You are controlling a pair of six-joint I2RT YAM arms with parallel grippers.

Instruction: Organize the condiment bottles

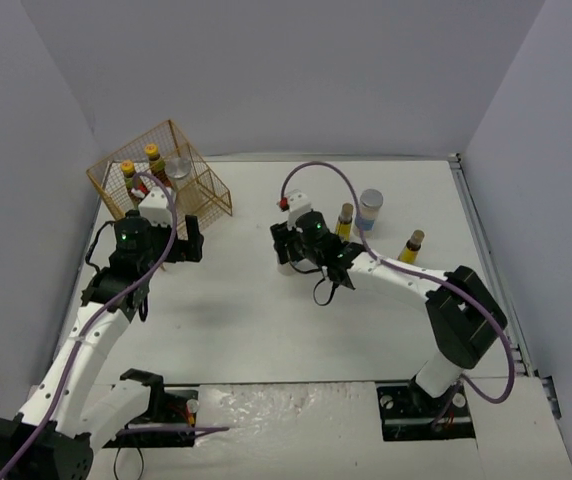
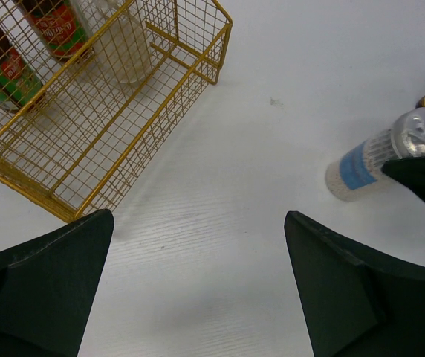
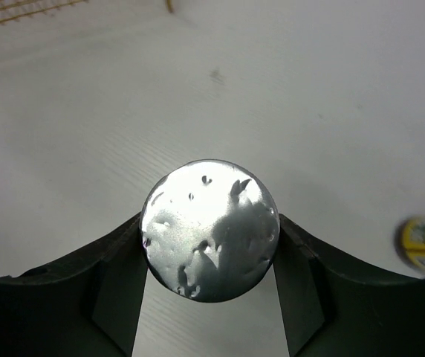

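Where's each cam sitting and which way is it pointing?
Top external: above, behind the robot, facing down on the table; left arm, right arm show.
Left wrist: looks down past the open left gripper at the wire basket.
Right wrist: straight down on the silver-lidded jar in the right gripper.
Shared: top and left wrist both see the wire basket.

Wire basket [image 2: 151,123] holds bottles [image 2: 56,30] (jar [image 2: 361,160] well apart).

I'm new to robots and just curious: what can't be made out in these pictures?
Right wrist view: the jar in the right gripper shows only its lid, which hides the body.
Left wrist view: the top edge cuts off the bottles in the basket above their labels.
Top view: labels too small to read.
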